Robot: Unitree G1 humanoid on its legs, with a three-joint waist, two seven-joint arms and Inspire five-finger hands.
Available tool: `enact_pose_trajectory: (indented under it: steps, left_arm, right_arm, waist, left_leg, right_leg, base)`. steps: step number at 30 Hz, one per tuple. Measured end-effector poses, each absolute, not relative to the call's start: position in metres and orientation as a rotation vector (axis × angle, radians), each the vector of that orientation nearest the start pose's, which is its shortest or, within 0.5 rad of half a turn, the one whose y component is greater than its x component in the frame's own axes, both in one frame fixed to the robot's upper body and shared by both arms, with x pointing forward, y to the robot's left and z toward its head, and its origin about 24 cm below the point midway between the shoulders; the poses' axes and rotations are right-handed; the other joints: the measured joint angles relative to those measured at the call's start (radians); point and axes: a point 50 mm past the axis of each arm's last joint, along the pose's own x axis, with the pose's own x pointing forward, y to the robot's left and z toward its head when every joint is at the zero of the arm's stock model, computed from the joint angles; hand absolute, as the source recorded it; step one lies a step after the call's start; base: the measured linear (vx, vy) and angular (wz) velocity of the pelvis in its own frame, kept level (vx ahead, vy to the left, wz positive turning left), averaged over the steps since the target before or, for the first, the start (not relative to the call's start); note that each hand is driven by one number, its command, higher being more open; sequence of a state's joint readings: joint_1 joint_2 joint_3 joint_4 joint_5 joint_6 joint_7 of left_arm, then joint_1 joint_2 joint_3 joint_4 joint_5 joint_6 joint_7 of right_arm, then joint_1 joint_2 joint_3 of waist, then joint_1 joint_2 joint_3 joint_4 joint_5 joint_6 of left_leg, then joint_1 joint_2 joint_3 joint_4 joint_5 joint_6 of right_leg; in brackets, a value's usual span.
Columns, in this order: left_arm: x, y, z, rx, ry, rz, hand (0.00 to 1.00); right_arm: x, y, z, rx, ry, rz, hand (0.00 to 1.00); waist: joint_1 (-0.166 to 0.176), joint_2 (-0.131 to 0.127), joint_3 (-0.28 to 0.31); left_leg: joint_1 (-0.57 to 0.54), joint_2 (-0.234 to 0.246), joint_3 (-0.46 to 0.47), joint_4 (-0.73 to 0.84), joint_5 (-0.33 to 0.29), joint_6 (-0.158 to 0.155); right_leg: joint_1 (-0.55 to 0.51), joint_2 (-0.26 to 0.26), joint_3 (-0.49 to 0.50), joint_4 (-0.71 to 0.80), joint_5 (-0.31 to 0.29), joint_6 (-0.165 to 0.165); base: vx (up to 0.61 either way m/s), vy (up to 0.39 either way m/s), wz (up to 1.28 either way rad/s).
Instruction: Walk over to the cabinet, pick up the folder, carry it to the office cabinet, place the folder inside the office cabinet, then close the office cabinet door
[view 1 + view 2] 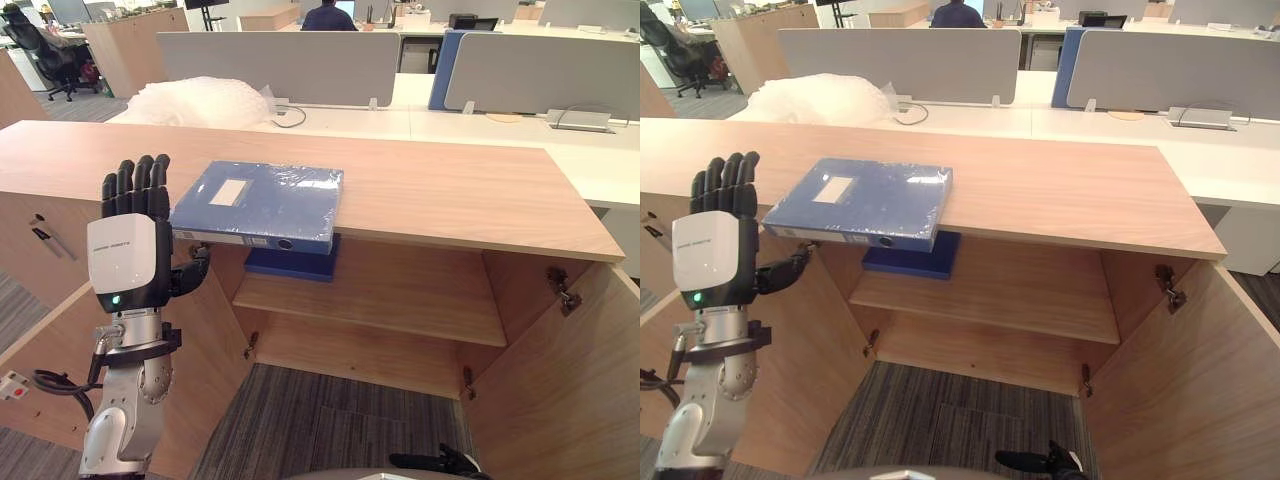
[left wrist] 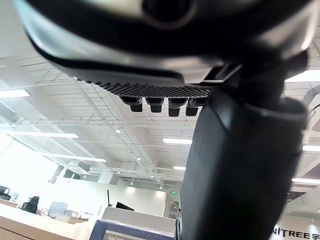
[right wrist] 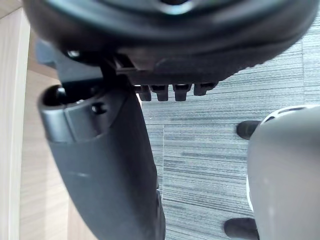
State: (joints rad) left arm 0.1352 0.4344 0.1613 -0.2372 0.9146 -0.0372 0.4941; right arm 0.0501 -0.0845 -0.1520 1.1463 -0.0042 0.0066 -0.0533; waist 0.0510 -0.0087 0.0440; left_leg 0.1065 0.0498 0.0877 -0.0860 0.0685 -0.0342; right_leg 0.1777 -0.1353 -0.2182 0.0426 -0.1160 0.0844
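The left hand [image 1: 128, 250] is held upright, fingers straight, beside the folder [image 1: 262, 203] laid overhanging the top of the open cabinet [image 1: 450, 195], and the right hand [image 3: 100, 175] is seen unclenched.

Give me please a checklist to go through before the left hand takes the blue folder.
1. Folder within reach: the folder lies flat on the cabinet top, with its front edge hanging over: ok.
2. Left hand ready: the left hand is open with straight fingers, beside the folder's left corner: ok.
3. Grip on the folder: the thumb points under the corner; contact: cannot tell.
4. Doors open: the left door and right door are both swung out: ok.
5. Room inside: the shelf holds a second blue folder at its left and is bare beside it: ok.
6. Second hand to support: the right hand hangs low, far from the folder: not ok.
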Motion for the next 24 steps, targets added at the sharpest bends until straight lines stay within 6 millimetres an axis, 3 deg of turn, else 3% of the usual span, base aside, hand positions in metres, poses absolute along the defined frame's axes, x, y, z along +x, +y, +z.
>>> enact_pose_trajectory:
  steps: [11,24]
  left_arm:
    - [0.233,0.243,0.118,1.346,-0.455,0.454,1.0]
    - [0.238,0.238,0.104,1.317,-0.397,0.343,1.0]
  right_arm:
    - [0.085,-0.202,-0.167,-0.019,1.186,-0.242,1.0]
    - [0.084,-0.203,-0.167,-0.015,1.187,-0.242,1.0]
  waist:
    - [-0.004,-0.004,0.007]
    - [-0.007,-0.008,0.01]
  left_leg:
    - [0.004,0.0,0.005,0.0,0.0,0.0]
    - [0.009,0.001,0.006,-0.001,-0.001,-0.001]
  right_leg:
    - [0.0,0.0,0.007,-0.003,0.003,0.003]
    - [-0.001,-0.001,0.029,-0.019,0.019,0.005]
  base:
    - [0.0,-0.001,0.0]
    - [-0.02,-0.006,-0.05]
